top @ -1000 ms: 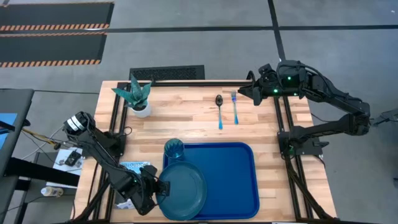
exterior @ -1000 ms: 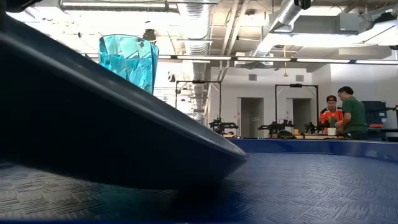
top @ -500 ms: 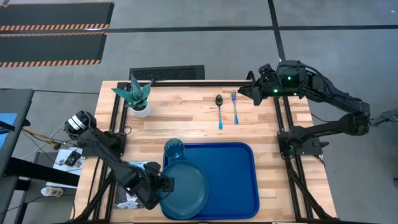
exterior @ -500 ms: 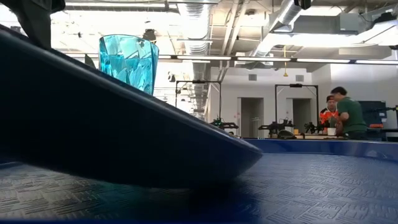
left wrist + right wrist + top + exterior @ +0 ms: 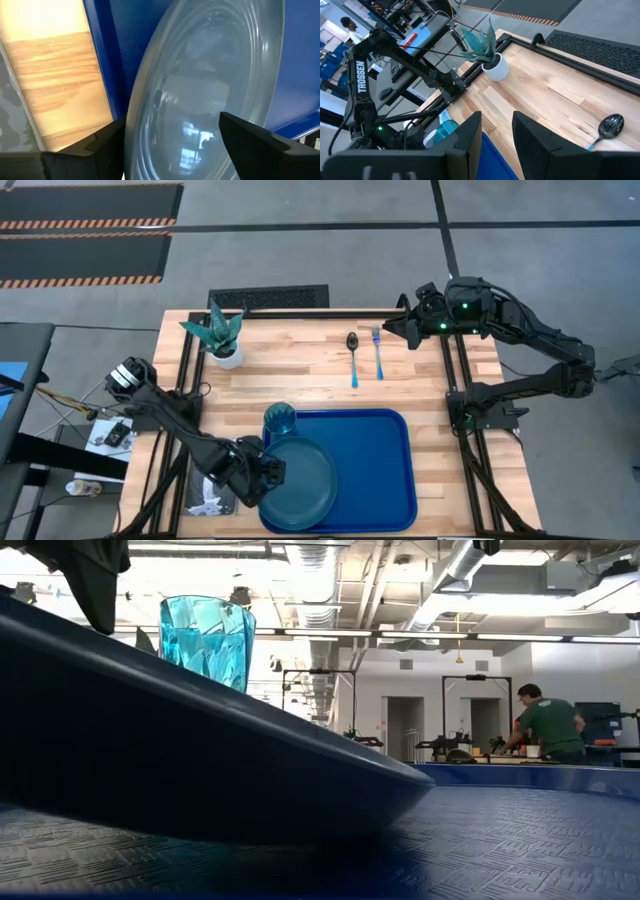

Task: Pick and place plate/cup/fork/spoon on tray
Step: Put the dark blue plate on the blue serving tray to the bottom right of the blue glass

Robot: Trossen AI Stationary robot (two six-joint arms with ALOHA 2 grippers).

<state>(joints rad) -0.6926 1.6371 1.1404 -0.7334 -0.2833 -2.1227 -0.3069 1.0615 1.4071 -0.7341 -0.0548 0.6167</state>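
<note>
Plate first: the round, flat, dull teal-blue plate with the raised rim (image 5: pixel 297 482) sits on the near left part of the large rectangular bright blue plastic tray (image 5: pixel 385 470), overhanging the tray's left rim a little. In the low view it looks tilted, its left edge raised off the tray floor. Your left gripper (image 5: pixel 262 472) is at the plate's left edge; in its wrist view the dark fingers (image 5: pixel 257 142) stand apart with the plate's rim between them, though you cannot tell from these views whether they actually pinch it.

The small translucent teal-blue tumbler, the cup (image 5: pixel 280 420), stands at the tray's far left corner, just beside the plate. So the step in hand looks like settling the plate. Next, you would want to let it lie flat, clear the rim, and lift away without nudging the cup.

Still off the tray, on the light wooden slatted table (image 5: pixel 300 370), lie the spoon with the dark oval bowl and light blue handle (image 5: pixel 353 358) and the fork with silvery tines and bright blue handle (image 5: pixel 377 352), side by side. Your right gripper (image 5: pixel 392 328) waits near them, fingers a little apart.

A teal spiky plant in a white pot (image 5: pixel 224 335) stands at the far left corner. Beyond the table, a person (image 5: pixel 545 725) stands at a workbench.
</note>
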